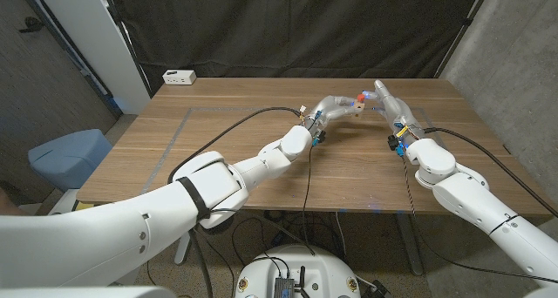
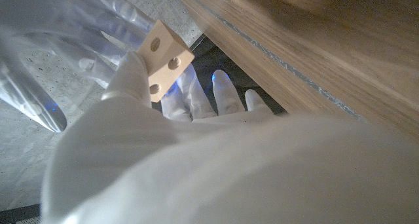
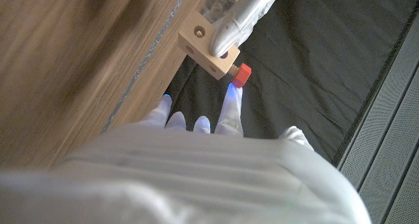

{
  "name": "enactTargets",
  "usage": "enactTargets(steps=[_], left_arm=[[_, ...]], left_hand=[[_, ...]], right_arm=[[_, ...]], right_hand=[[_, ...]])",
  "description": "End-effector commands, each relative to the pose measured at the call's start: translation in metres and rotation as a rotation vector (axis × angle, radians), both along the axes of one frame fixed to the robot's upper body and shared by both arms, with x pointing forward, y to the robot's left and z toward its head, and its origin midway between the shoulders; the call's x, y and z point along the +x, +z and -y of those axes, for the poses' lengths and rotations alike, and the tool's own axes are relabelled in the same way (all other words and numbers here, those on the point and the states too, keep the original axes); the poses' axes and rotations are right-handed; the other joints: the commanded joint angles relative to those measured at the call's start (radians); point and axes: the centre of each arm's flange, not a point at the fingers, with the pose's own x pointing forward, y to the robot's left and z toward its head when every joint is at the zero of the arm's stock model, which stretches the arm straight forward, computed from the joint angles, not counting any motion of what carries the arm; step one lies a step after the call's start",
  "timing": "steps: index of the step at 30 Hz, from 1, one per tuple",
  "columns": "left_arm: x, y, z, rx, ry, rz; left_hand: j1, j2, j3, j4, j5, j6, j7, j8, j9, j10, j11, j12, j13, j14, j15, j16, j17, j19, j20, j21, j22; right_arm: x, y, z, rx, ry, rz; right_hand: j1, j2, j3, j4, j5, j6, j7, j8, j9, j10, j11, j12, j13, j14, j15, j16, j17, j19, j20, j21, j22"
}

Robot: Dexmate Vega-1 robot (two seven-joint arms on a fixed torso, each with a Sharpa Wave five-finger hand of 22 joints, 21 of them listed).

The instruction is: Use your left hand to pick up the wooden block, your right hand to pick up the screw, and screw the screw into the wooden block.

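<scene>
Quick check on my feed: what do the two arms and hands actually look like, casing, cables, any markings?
Both arms are glossy white with rounded shells. The left arm carries a black band near the elbow, and a black cable runs along the table to its wrist. The right arm also has a black cable. The left hand and right hand look pale grey-white, with small blue fittings at the wrists.

One wooden block, upper centre of right wrist view, three round holes visible on it in left wrist view; one red screw at block's lower right corner; two robot hands: left hand and right hand, upper centre of head view; two white arms entering from bottom corners; one wooden table; one white box at table's upper left corner; one blue seat at left edge.
</scene>
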Motion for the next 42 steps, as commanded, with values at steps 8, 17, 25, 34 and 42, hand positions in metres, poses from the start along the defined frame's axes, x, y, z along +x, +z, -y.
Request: enactTargets(steps=[8, 17, 25, 34, 42], left_arm=[[-0.001, 0.0, -0.001, -0.001, -0.004, 0.006], [-0.001, -0.001, 0.0, -0.003, -0.007, 0.002], [-0.001, -0.003, 0.0, -0.005, -0.005, -0.003], [0.0, -0.003, 0.002, 0.001, -0.002, -0.015], [0.001, -0.003, 0.003, 0.008, -0.001, -0.022]], left_hand=[[0.045, 0.058, 0.028, 0.021, 0.005, 0.089, 0.018, 0.008, 0.006, 0.014, -0.004, 0.006, 0.015, 0.012, -0.092, 0.0, 0.003, 0.004, 0.001, 0.004, 0.004], [0.047, 0.059, 0.028, 0.02, 0.006, 0.089, 0.019, 0.008, 0.006, 0.014, -0.004, 0.006, 0.016, 0.011, -0.091, 0.0, 0.003, 0.004, 0.001, 0.004, 0.003], [0.046, 0.06, 0.028, 0.021, 0.006, 0.089, 0.02, 0.008, 0.006, 0.014, -0.004, 0.006, 0.016, 0.011, -0.091, 0.0, 0.004, 0.004, 0.001, 0.004, 0.003], [0.045, 0.059, 0.028, 0.021, 0.006, 0.089, 0.02, 0.008, 0.006, 0.014, -0.004, 0.007, 0.016, 0.012, -0.091, 0.0, 0.003, 0.004, 0.001, 0.004, 0.003], [0.046, 0.059, 0.028, 0.021, 0.006, 0.088, 0.019, 0.007, 0.006, 0.013, -0.004, 0.006, 0.016, 0.012, -0.091, 0.0, 0.004, 0.004, 0.001, 0.003, 0.003]], right_arm=[[-0.001, -0.007, -0.002, 0.012, -0.019, -0.011], [-0.005, -0.009, 0.0, 0.025, -0.036, -0.012], [-0.006, -0.01, 0.001, 0.028, -0.041, -0.011], [-0.01, -0.01, 0.003, 0.031, -0.058, -0.006], [-0.012, -0.012, 0.004, 0.033, -0.062, -0.004]], right_hand=[[0.002, 0.008, 0.003, -0.004, 0.008, 0.04, 0.008, 0.01, 0.001, 0.026, -0.008, 0.009, 0.0, 0.019, -0.002, 0.009, 0.001, 0.014, 0.003, 0.006, 0.005], [0.005, 0.01, 0.005, -0.007, 0.01, 0.073, 0.009, 0.015, 0.001, 0.046, -0.009, 0.012, 0.0, 0.032, -0.004, 0.012, 0.0, 0.023, 0.002, 0.007, 0.004], [0.007, 0.012, 0.007, -0.009, 0.012, 0.118, 0.017, 0.024, 0.001, 0.069, -0.005, 0.014, 0.0, 0.043, -0.008, 0.013, -0.001, 0.029, 0.002, 0.008, 0.004], [0.01, 0.014, 0.009, -0.011, 0.015, 0.155, 0.023, 0.027, 0.001, 0.09, -0.009, 0.015, 0.0, 0.056, -0.016, 0.014, -0.001, 0.04, -0.002, 0.009, 0.004], [0.013, 0.016, 0.011, -0.014, 0.016, 0.187, 0.023, 0.032, 0.001, 0.107, -0.012, 0.016, 0.0, 0.062, -0.017, 0.014, -0.002, 0.042, -0.003, 0.008, 0.004]])
